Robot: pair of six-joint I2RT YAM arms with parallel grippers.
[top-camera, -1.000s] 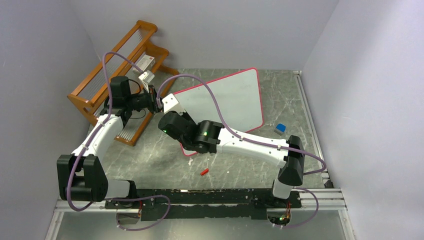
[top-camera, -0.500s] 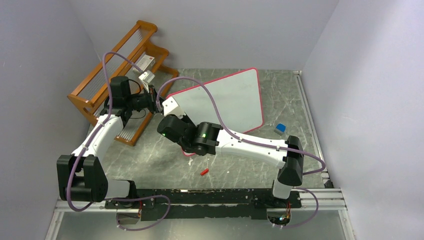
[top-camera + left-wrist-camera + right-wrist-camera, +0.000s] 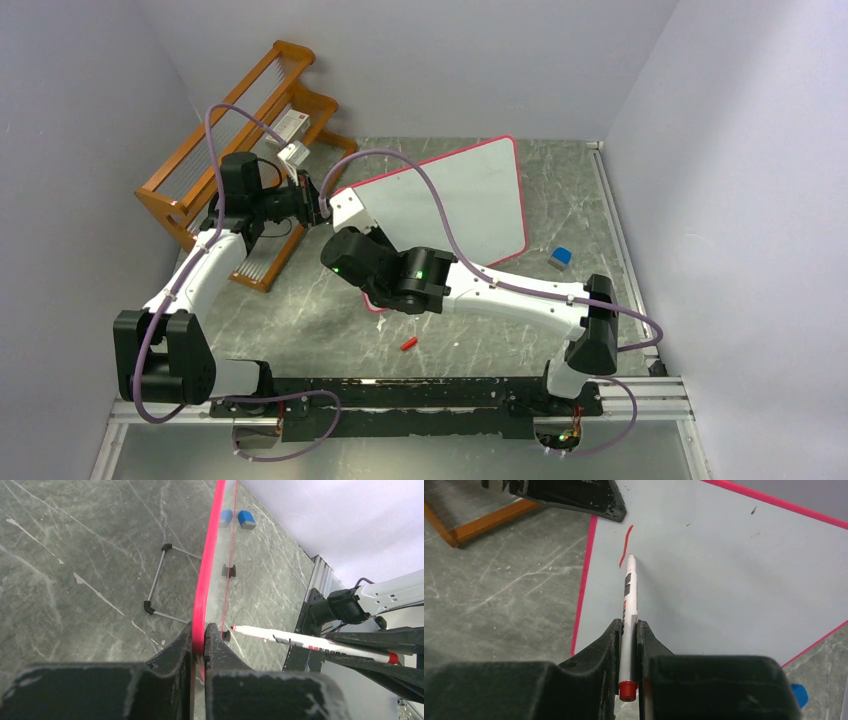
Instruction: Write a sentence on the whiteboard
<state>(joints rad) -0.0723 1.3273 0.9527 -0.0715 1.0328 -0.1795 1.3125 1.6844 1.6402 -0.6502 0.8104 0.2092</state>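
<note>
The whiteboard [image 3: 450, 200] stands tilted on the table, white with a red-pink frame. My left gripper [image 3: 199, 641] is shut on its frame edge [image 3: 206, 580] at the board's upper left corner. My right gripper [image 3: 628, 628] is shut on a white marker [image 3: 629, 600] with a red tip and red end. The tip is just off the board [image 3: 724, 570], right of a single short red stroke [image 3: 625, 545] near the left edge. No words of the sentence show. The marker also shows in the left wrist view [image 3: 310, 642].
A wooden rack [image 3: 235, 160] stands at the back left behind my left arm. A red marker cap [image 3: 408, 343] lies on the table near the front. A blue eraser [image 3: 561, 258] lies right of the board. The board's wire feet [image 3: 159, 580] show behind it.
My right gripper has moved slightly up and right along the board with the marker. The left arm holds still on the frame.
</note>
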